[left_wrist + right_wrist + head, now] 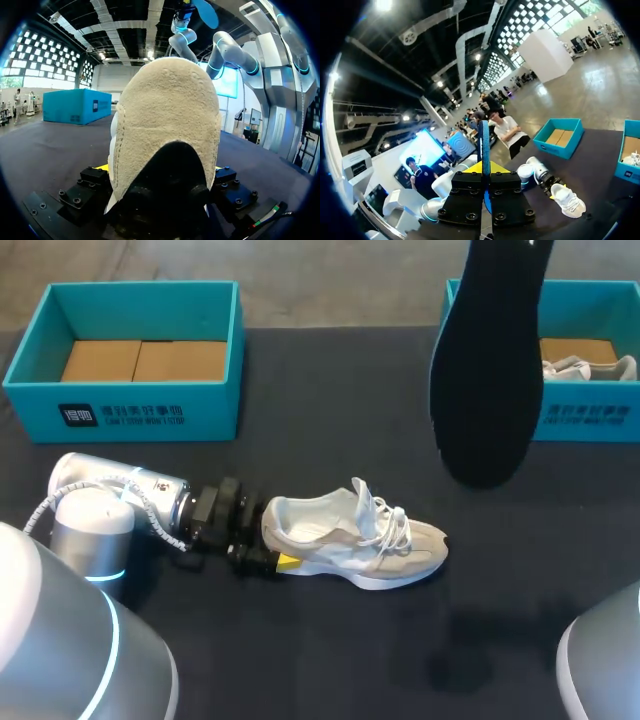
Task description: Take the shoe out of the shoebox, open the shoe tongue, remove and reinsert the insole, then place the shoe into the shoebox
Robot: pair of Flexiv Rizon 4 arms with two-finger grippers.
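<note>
Your black table [330, 670] has two blue boxes at its far side. The left shoebox [130, 410] has only brown card in it. The right shoebox [590, 420] has another shoe [590, 368] in it.

The shoe [350, 535] you are working on sits on its sole near the middle of the table, with its toe pointing to your right. The insole [487, 370] is out of it, up in the air on your right side.

Your left gripper [160, 172] is closed on the heel of the shoe, one finger on each side. Your right gripper [485, 172] is almost fully closed and pinches the thin insole by one end.

The tongue [360, 495] stands up, and the laces [395, 525] lie loose over the front.

I think putting the insole back comes next. It is held by one end only, so it may bend or swing and miss the shoe's mouth. The tongue or laces may get in the way. If you push hard, the shoe may twist out of the heel grip. The insole may also slip from such a small pinch and fall.
</note>
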